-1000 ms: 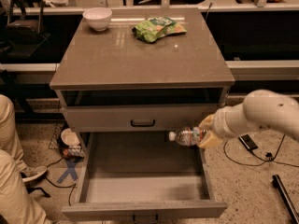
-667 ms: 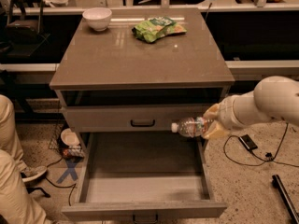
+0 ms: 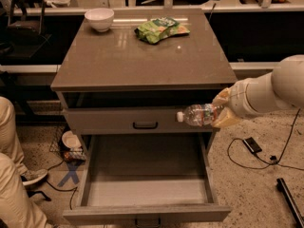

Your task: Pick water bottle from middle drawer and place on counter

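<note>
below the counter's [image 3: 142, 56] front right corner, the gripper [image 3: 220, 113] pinched the water bottle [image 3: 199, 114] by its base, cap pointing left. it had risen within the last second, out of the open middle drawer [image 3: 142, 170], whose floor lay bare, so the pick looked done. the counter held a white bowl [image 3: 99, 19] at its back left corner and a green snack bag [image 3: 161, 29] near the back edge.

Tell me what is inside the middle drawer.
The middle drawer shows only bare grey floor; its back end is hidden under the upper drawer. The water bottle hangs above its right wall, sideways in the gripper.
</note>
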{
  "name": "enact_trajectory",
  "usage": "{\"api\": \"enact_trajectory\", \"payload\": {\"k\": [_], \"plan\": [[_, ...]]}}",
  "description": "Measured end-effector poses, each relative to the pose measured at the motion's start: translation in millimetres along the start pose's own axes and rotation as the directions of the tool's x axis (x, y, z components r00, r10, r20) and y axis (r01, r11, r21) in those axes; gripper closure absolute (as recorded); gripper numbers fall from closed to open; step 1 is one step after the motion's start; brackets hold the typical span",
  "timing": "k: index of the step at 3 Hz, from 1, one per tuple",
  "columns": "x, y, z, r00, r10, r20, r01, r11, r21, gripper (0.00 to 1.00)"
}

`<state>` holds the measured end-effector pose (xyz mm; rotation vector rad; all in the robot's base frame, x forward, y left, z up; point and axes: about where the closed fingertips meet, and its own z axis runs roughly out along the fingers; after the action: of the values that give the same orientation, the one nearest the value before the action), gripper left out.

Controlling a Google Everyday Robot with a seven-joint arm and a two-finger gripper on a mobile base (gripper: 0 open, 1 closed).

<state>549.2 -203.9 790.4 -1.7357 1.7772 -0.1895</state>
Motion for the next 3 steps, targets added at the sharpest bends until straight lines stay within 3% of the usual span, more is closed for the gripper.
{"api": "enact_trajectory", "payload": {"k": [1, 2, 3], "plan": [[-2, -10, -7, 1.000, 0.000, 0.018, 0.000, 0.9999, 0.017, 1.00], [-1, -37, -26, 0.998, 0.024, 0.063, -0.025, 0.9996, 0.014, 1.00], [-11, -74, -51, 0.998, 0.016, 0.062, -0.018, 0.9994, 0.030, 1.00]]}}
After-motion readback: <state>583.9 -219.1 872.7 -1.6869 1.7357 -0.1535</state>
